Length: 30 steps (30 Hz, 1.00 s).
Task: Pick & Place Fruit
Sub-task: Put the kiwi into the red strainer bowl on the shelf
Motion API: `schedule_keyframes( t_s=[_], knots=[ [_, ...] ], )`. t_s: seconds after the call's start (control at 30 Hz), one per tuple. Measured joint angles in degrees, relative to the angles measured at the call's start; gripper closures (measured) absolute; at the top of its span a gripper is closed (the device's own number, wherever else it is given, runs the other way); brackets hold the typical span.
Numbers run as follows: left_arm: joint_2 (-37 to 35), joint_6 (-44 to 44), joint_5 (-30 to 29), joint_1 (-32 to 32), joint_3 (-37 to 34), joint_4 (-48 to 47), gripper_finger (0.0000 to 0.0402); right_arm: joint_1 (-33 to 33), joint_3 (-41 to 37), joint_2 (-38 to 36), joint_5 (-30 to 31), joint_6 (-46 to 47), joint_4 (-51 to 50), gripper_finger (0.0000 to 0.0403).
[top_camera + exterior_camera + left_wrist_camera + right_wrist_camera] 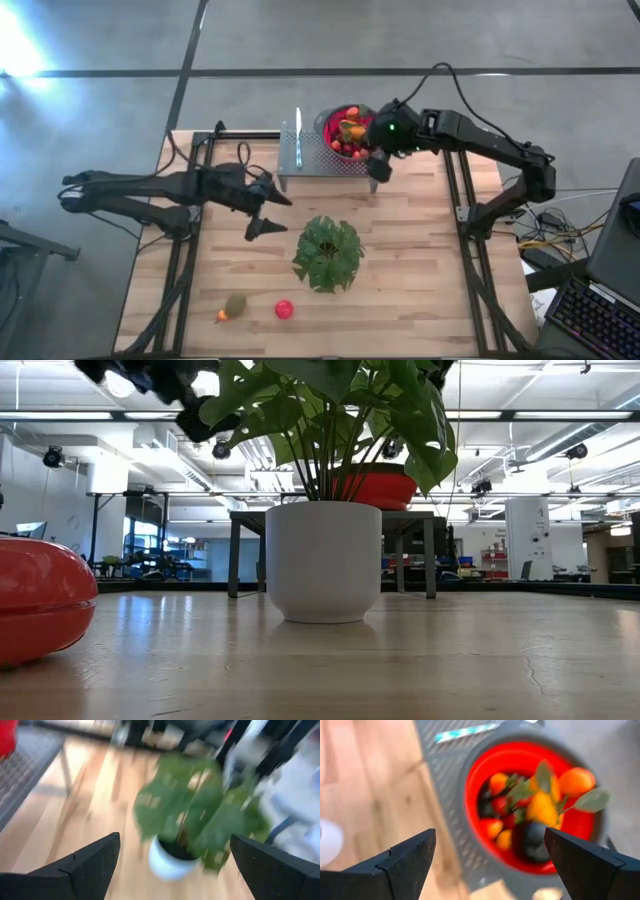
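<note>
Table [420, 260] is pale wood planks w/ a smooth satin finish, pot [323, 560] matt white ceramic-looking, bowl [485, 762] glossy red plastic on a perforated grey metal rack [325, 155], fruit [542, 807] smooth plastic-looking, gripper fingers [92, 862] matt black.

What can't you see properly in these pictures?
- Low view: the plant hides most of the bowl; no fruit inside shows.
- Low view: the red fruit is cut off by the picture's edge.
- Left wrist view: the plant is blurred.
- High view: the fruit in the bowl is too small to count.
</note>
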Motion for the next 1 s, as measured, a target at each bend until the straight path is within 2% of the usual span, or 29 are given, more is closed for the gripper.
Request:
schedule_keyframes(
  t_s=[0.13, 0.27, 0.43, 0.6, 0.77, 0.9, 1.0],
  knots=[
    [0.06, -0.43, -7.97, -3.55, 5.44, -16.51, 0.0019, 3.75, -0.06, -0.18, 3.53, 2.9, -4.6, 0.0035],
    [0.17, -6.77, -16.51, -10.21, 8.76, -28.29, 0.0019, 7.76, -0.12, -0.4, 9.76, 5.42, -8.25, 0.0035],
    [0.41, -22.38, -25.35, -22.31, 9.63, -37.26, 0.0019, 11.29, -0.15, -0.76, 13.07, 8.22, -11.16, 0.0035],
    [3.03, -39.88, -33.24, -35.87, 9.64, -43.63, 0.0019, 12.24, -0.15, -1.66, 13.48, 10.05, -12.19, 0.0035],
    [8.18, -51.39, -35.23, -44.31, 9.64, -44.08, 0.0019, 12.22, -0.15, -2.31, 13.85, 10.46, -12.16, 0.0035],
    [13.17, -57.78, -34.39, -45.95, 9.64, -44.1, 0.0019, 12.22, -0.15, -2.34, 14.82, 10.54, -12.16, 0.0035],
    [16.74, -62.42, -31.12, -45.95, 9.65, -44.15, 0.0019, 12.22, -0.15, -2.34, 15.01, 10.19, -12.16, 0.0035]
  ],
)
